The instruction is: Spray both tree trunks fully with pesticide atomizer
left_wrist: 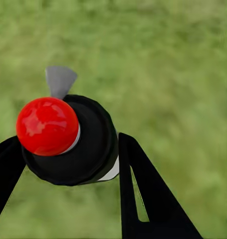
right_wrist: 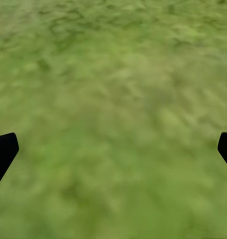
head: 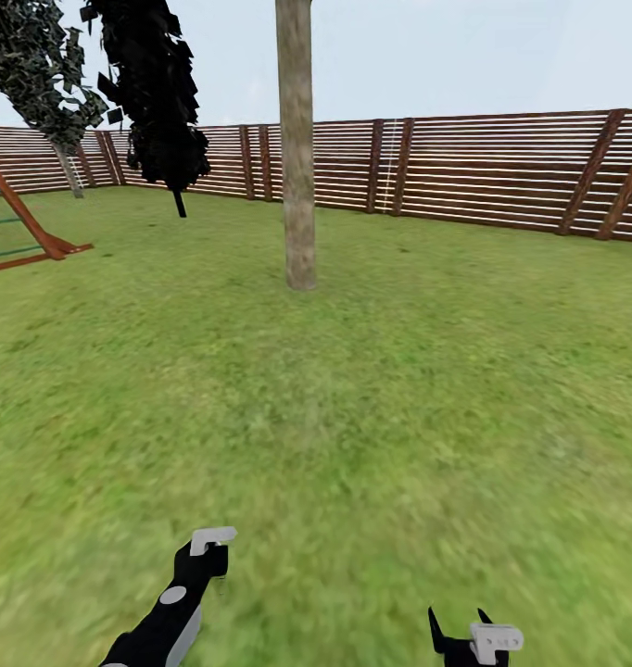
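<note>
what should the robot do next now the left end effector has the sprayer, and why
Probably drive forward toward the thick pale grey-brown tree trunk. The left end effector is shut on the black atomizer with the red round cap, but the trunk stands far off across the blurry green grass lawn, likely out of spray reach.

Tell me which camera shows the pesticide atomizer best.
The left wrist view: the pesticide atomizer sits close up between the left gripper fingers, red knob and black body clear. The head view gives just that gripper from afar.
</note>
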Robot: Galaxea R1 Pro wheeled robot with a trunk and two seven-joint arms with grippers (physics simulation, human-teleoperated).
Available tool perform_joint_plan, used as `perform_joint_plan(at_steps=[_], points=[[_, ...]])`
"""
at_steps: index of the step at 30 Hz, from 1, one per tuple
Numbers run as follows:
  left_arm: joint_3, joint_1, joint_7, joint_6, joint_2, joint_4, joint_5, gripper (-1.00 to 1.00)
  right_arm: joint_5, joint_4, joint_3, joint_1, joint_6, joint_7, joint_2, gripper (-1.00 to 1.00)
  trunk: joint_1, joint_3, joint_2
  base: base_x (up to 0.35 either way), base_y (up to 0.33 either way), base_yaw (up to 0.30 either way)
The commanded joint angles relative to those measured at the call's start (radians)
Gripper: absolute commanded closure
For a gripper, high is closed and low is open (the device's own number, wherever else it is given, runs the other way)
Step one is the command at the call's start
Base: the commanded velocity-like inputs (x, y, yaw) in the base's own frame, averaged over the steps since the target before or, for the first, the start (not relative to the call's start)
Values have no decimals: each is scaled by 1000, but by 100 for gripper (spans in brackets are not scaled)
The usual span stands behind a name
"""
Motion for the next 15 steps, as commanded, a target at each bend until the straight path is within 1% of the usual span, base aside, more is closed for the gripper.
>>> perform_joint_plan(at_steps=[1, 15], points=[[0, 0, 0, 0, 0, 0, 0, 100, 0, 0, 0, 0, 0, 0, 0, -100, 0, 0, 0, 340, 0, 0], [0, 0, 0, -1, 0, 0, 0, 100, 0, 0, 0, 0, 0, 0, 0, -100, 0, 0, 0, 340, 0, 0]])
